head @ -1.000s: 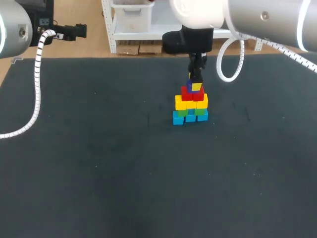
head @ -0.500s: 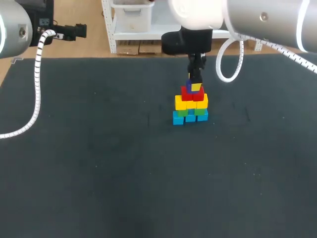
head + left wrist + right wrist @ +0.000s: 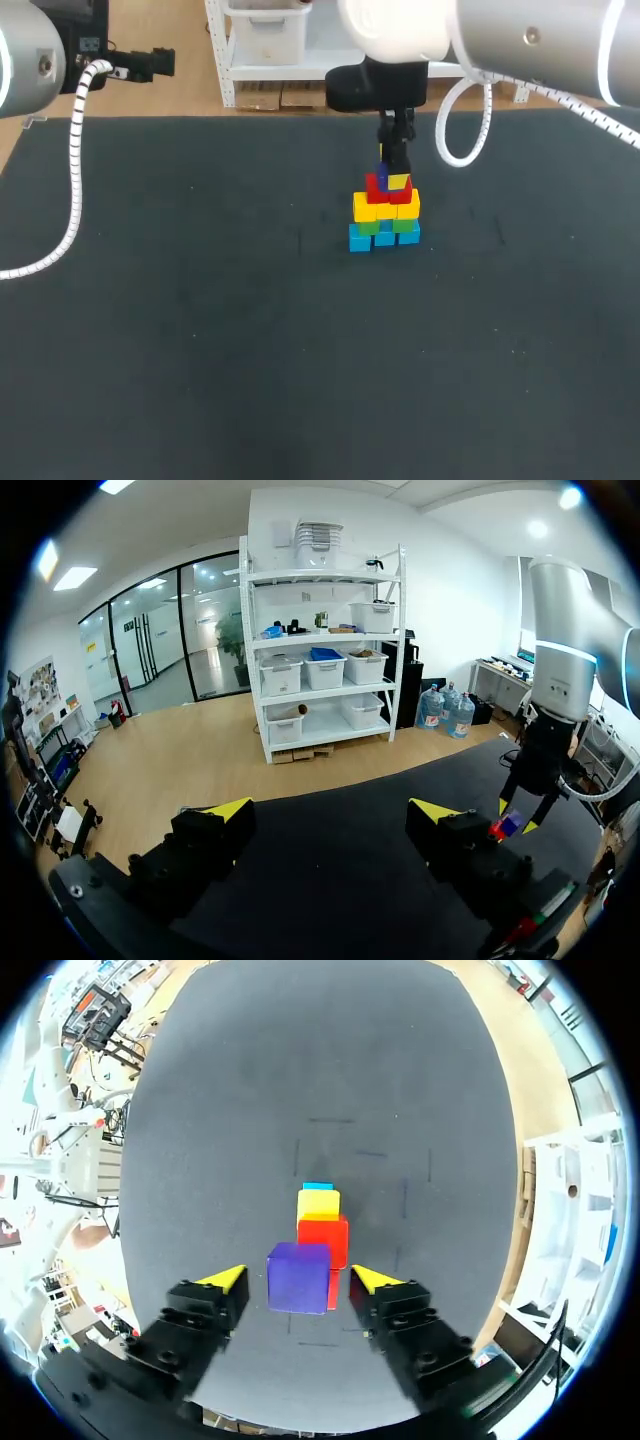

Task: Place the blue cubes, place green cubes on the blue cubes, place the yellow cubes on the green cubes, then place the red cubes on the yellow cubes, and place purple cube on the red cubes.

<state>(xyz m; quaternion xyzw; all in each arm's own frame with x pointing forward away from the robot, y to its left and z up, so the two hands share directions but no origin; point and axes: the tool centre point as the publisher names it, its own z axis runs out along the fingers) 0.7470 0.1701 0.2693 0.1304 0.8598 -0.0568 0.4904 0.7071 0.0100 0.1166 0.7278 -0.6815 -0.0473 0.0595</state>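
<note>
Left arm [image 3: 25, 55]: at the far-left corner, with its left pincer [image 3: 330, 810] held above the far left edge of the counter [image 3: 200, 350]. Its jaws stand wide apart with nothing between them.

Cube stack: just right of centre, in the far half of the counter.
- Bottom row: blue cubes [image 3: 360, 240], three side by side, resting on the counter.
- Second row: green cubes [image 3: 404, 225], sitting on the blue ones.
- Third row: yellow cubes [image 3: 366, 208], about as wide as the blue row.
- Fourth row: red cubes [image 3: 376, 189], two side by side on the yellow.
- Top: purple cube [image 3: 298, 1278], on the red pair.

Right arm [image 3: 520, 40]: comes in from the far right and hangs straight down over the stack. The right pincer [image 3: 298, 1275] straddles the purple cube, one yellow tip on each side. The wrist view shows a thin strip of counter between the left-hand tip and the cube, and a sliver of red cube beside the other tip. The jaws are therefore parted, not clamped on the cube.
</note>
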